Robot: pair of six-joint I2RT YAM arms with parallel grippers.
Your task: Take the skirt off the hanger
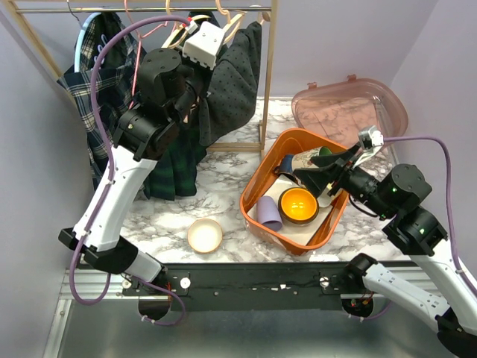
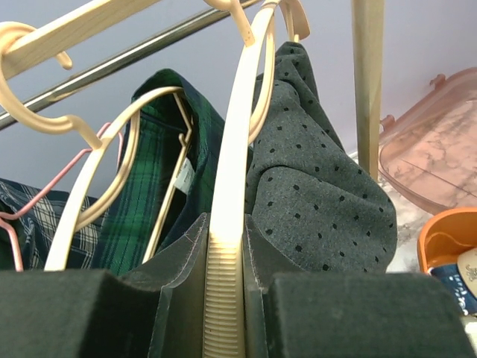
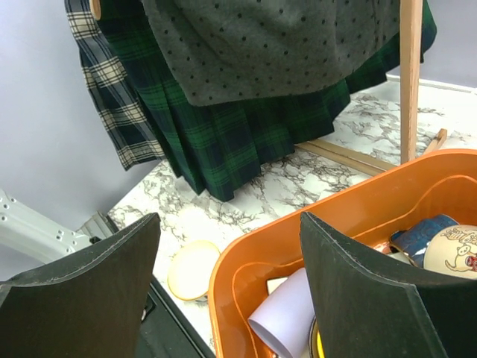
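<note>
**Step in hand: hanger gripped, skirt not yet off**

Left fingers (image 2: pixel 182 287) are clenched on the ribbed lower arm of the cream hanger (image 2: pixel 237 149); the hanger runs straight up between both pads. The hanger's hook is over the rail (image 2: pixel 134 52) at the top of the rack. The grey dotted skirt (image 2: pixel 320 201) hangs from this hanger, draped to its right side, beside a green plaid garment (image 2: pixel 149 171) on the neighbouring hanger.

Judgement: early stage, the hanger is secured and the removal itself is not begun. The next move calls for either lifting the hook clear of the rail or holding the hanger steady while the other arm pulls the cloth down and off. I cannot tell how the skirt is fastened at its waistband.

Pose: the left arm is reached high and forward, wrist tipped up under the rail. The right arm is low and bent, its right fingers (image 3: pixel 89 291) spread wide and holding nothing, over the orange bin (image 1: pixel 257 179) on the counter (image 1: pixel 216 194), well apart from the skirt.
</note>
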